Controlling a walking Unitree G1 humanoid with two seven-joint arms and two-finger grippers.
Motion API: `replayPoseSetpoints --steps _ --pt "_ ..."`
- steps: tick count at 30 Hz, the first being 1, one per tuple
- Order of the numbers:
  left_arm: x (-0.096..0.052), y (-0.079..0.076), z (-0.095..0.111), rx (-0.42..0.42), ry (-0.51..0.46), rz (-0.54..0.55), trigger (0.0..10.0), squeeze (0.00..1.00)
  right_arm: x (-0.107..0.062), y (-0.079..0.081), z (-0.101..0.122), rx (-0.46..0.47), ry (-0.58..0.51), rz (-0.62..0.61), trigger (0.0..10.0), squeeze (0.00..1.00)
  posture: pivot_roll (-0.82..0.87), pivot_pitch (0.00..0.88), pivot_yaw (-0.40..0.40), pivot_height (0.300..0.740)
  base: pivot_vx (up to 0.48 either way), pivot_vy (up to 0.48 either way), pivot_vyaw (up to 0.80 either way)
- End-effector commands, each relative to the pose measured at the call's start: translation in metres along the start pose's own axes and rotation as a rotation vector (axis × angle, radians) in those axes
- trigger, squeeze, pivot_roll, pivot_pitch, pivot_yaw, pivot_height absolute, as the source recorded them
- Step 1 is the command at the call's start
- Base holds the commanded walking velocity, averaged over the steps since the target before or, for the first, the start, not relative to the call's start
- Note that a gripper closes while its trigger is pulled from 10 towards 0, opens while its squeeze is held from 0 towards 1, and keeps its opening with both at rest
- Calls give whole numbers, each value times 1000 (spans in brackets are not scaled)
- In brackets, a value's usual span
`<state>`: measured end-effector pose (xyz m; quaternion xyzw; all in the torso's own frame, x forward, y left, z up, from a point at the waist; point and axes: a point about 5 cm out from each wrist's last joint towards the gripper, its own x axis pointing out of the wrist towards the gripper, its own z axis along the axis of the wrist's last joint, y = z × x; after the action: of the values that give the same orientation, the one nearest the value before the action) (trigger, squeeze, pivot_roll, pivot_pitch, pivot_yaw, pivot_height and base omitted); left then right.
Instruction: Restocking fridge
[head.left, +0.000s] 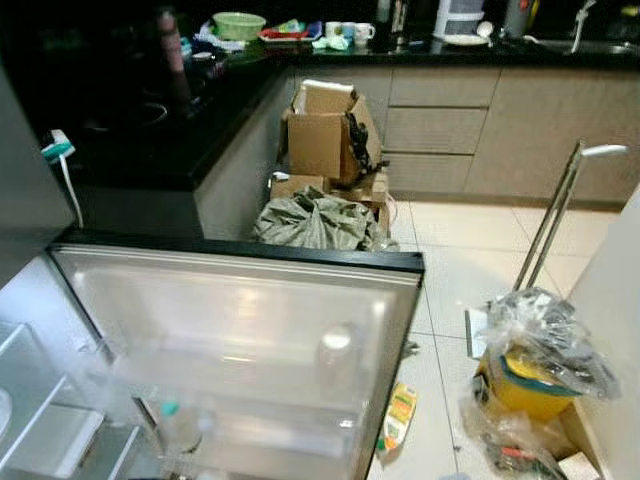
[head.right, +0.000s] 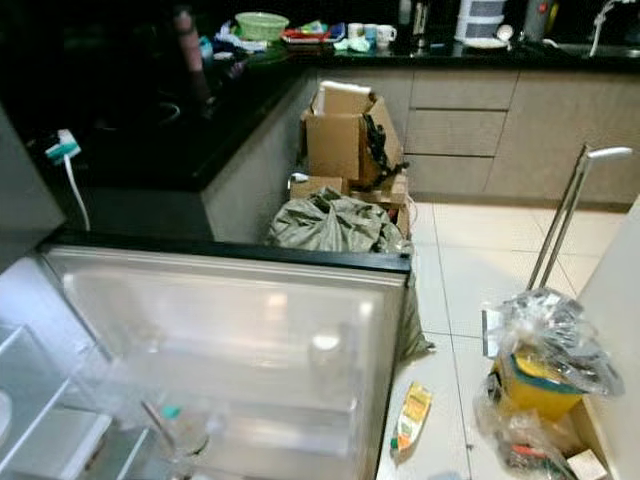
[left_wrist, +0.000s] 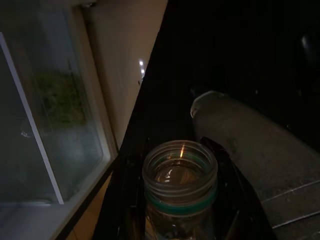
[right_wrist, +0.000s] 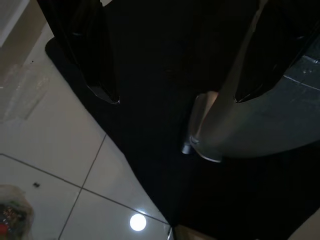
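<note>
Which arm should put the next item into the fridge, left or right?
Left. The left gripper already holds an open glass jar between its fingers, beside the open fridge door. The right gripper is open with nothing between its fingers, above the robot's black base.

The open fridge door swings across the foreground, its black top edge barring the way from the fridge to the kitchen floor. Its shelves already hold two bottles, one on the upper and one on the lower. Beyond the door, a bag and stacked boxes crowd the counter's corner. On the right, a yellow bucket under plastic wrap and a metal handle narrow the tiled floor; a packet lies on the tiles beside the door. Bare tile between door and bucket leaves a passage.
</note>
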<state>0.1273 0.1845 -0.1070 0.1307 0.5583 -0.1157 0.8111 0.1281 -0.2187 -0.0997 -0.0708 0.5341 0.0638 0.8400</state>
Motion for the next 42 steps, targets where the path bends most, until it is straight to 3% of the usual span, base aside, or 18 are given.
replayPoseSetpoints --steps 1,5,7,8,11,12,16,21,25,29,38,42 --pt "-1 0 -7 -10 17 5 10000 0 1 5 2 13 -2 17 10000 0 -64 0 -1 740 0 0 0" --pt "-1 2 -7 -8 18 16 10000 0 2 3 11 22 -42 29 10000 0 -64 0 0 740 0 0 0" --pt "-1 4 -8 -1 20 28 10000 0 2 3 32 16 -125 81 10000 0 -67 0 2 740 0 0 0" --pt "-1 4 -8 -1 20 28 10000 0 2 3 32 16 -125 81 10000 0 -67 0 2 740 0 0 0" --pt "-2 6 -9 4 21 39 10000 0 2 6 49 -3 -193 177 10000 0 -68 0 5 740 0 0 0" --pt "-2 8 -9 5 20 51 10000 0 0 8 64 -52 -234 278 10000 0 -69 0 5 740 0 0 0" --pt "-2 10 -9 5 18 60 10000 0 -2 7 76 -78 -268 345 10000 0 -68 0 5 740 0 0 0" --pt "-2 11 -9 8 17 66 10000 0 -4 10 82 -109 -278 408 10000 0 -73 0 6 735 0 0 0" --pt "-3 18 -6 -21 -3 108 10000 0 -7 21 85 -181 -281 549 10000 0 -73 0 10 705 0 0 0" --pt "-4 24 -5 -47 -15 132 10000 0 -7 23 86 -201 -284 574 10000 0 -72 0 11 695 0 0 0" --pt "-11 57 7 -180 -114 278 10000 0 -12 26 93 -318 -298 650 10000 0 -66 7 13 660 0 0 0" --pt "-12 59 12 -213 -145 284 10000 0 -12 26 95 -329 -303 656 10000 0 -65 7 13 650 0 0 0"
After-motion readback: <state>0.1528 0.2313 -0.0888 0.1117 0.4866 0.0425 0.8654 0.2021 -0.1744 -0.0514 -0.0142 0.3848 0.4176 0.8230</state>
